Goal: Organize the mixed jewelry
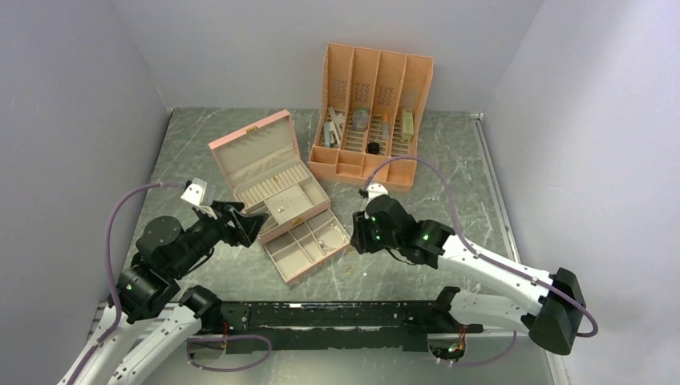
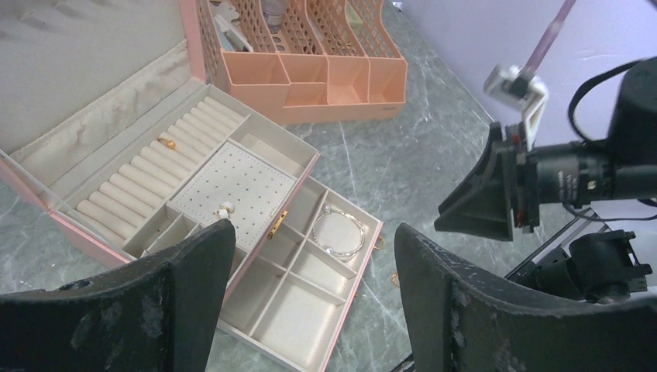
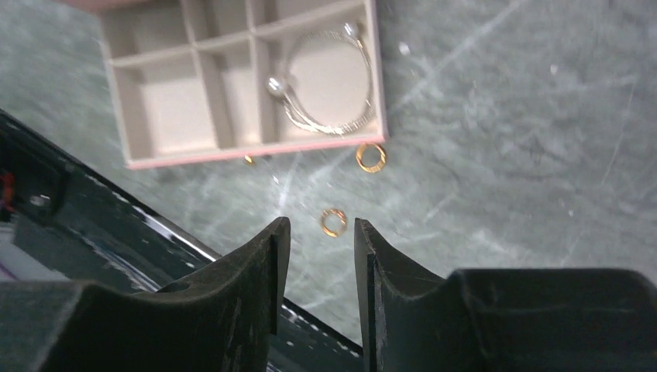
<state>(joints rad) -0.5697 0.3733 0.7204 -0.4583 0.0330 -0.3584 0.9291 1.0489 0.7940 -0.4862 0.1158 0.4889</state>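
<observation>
Right wrist: two gold rings [image 3: 371,156], perhaps a third speck [image 3: 249,160]; right fingers [image 3: 256,298] narrow, left fingers [image 2: 182,291] wide, both empty.

Gold speck [image 3: 249,160] beside drawer [image 3: 186,159] edge: blurred, unidentifiable.

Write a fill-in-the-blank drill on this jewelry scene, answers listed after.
The silver bracelet lies in a compartment of the pulled-out ____ of the pink jewelry box.
The gold ring just ahead of the right hand lies on the ____, outside the box.
The left hand stands open and holds ____.
The slotted organizer behind the box is ____ in colour.
Missing words: drawer; table; nothing; orange.
</observation>
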